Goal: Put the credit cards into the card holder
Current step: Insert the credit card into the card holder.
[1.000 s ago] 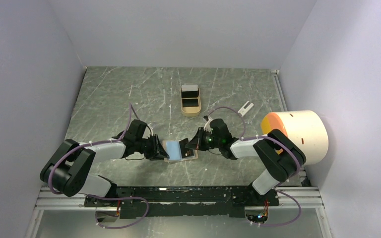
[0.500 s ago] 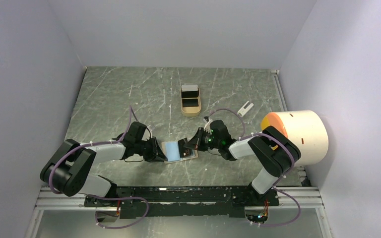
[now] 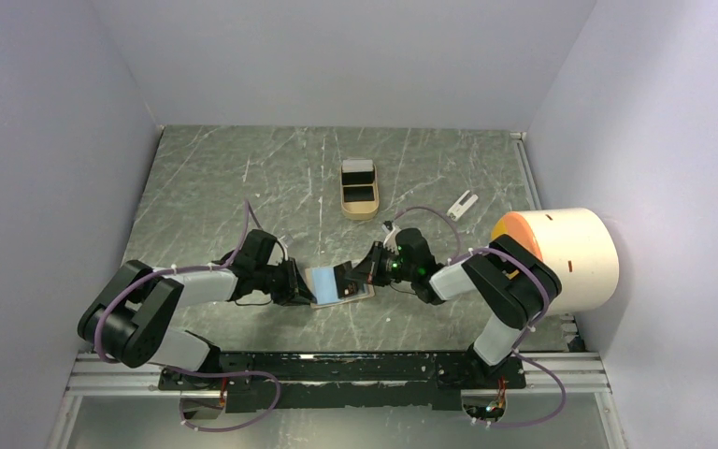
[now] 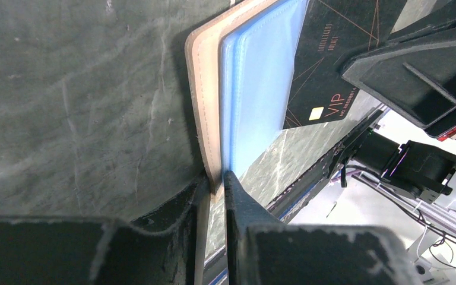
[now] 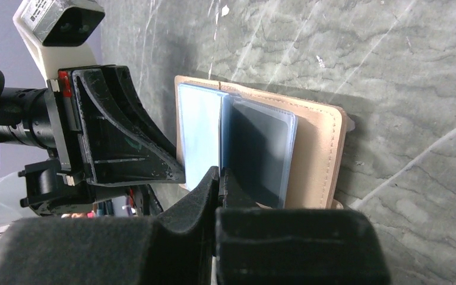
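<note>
The card holder lies open near the table's front, tan outside and shiny blue inside. My left gripper is shut on its left tan cover edge; in the left wrist view the jaws pinch the cover. My right gripper is shut on a black credit card marked VIP, which lies at the blue sleeves. In the right wrist view the dark card is edge-on in the jaws over the tan cover. More cards, a white card and a black card, lie in a tray.
The oblong tan tray stands at the table's middle back. A small white clip-like object lies at the right. A large cream cylinder with an orange end stands at the right edge, by my right arm.
My right arm has edged a little leftward toward the holder with the black card. My left gripper has stayed on the cover.
</note>
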### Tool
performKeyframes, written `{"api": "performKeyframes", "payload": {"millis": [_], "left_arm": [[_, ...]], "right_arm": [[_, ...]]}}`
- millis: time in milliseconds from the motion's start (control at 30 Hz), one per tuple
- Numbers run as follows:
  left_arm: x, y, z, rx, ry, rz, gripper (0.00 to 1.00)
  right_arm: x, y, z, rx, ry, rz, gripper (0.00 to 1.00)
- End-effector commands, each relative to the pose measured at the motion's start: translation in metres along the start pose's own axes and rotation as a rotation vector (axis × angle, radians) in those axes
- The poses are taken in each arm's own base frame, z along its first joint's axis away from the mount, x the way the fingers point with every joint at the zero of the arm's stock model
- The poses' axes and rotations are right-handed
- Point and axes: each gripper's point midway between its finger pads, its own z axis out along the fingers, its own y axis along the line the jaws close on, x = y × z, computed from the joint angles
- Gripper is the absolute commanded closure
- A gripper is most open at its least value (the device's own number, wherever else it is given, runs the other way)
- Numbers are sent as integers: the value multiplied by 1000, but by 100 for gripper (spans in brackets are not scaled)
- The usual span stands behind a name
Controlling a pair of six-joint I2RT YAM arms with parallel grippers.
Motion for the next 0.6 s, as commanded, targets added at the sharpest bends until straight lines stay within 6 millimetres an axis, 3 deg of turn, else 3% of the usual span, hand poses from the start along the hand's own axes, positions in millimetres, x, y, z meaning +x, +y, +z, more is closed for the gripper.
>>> {"api": "performKeyframes", "payload": {"millis": [0, 400, 567], "left_arm": [[0, -2, 3, 13, 3, 18, 80], [-1, -2, 3, 11, 3, 16, 80], [1, -1, 4, 11, 8, 12, 81]], "right_arm": [[8, -2, 0, -8, 21, 0, 100], [9, -5, -11, 28, -14, 46, 100], [13, -1, -5, -6, 7, 50, 100]]}}
